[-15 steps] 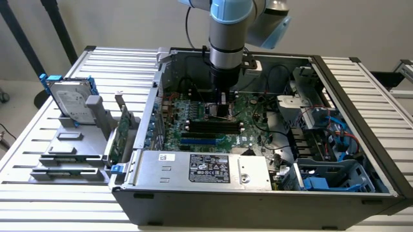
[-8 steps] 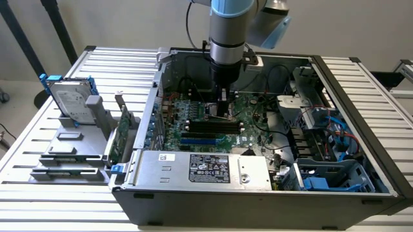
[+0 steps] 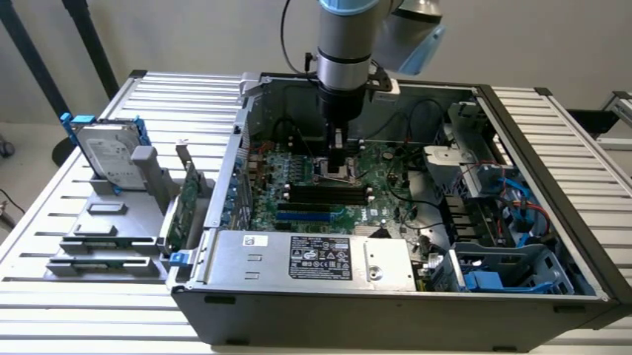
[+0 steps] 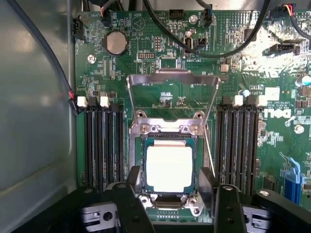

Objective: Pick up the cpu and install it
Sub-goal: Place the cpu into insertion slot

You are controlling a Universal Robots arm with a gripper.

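Arm [image 3: 345, 52] drops from the upper centre of the exterior frame into the open case [image 3: 395, 318]. The case lies on a slatted table [image 3: 89, 325]. Gripper [image 3: 342, 168] is mid-frame, low over the board [image 3: 385, 196].

Wrist view: jaws wide, fingers [image 4: 130, 204] well apart on either side of the socket [image 4: 167, 130], gripping nothing. Cpu [image 4: 169, 167] lies flat in the socket, silvery top up, between the two fingers. Cannot tell whether either finger touches it. Load plate [image 4: 172, 80] is tipped up off the socket, hinged at the edge away from the gripper. Black memory slots [image 4: 103, 145] flank the socket on both sides. Coin cell [image 4: 116, 42] sits on the board beyond the load plate. Black cables [image 4: 228, 48] loop over that far part of the board.

Exterior view: PSU [image 3: 316, 255] with a label is at lower centre, just inside the case's near wall. Hard drive [image 3: 103, 155] with blue rails stands in a grey rack [image 3: 109, 244] at the exterior view's left, outside the case. A green card stands upright between rack and case.
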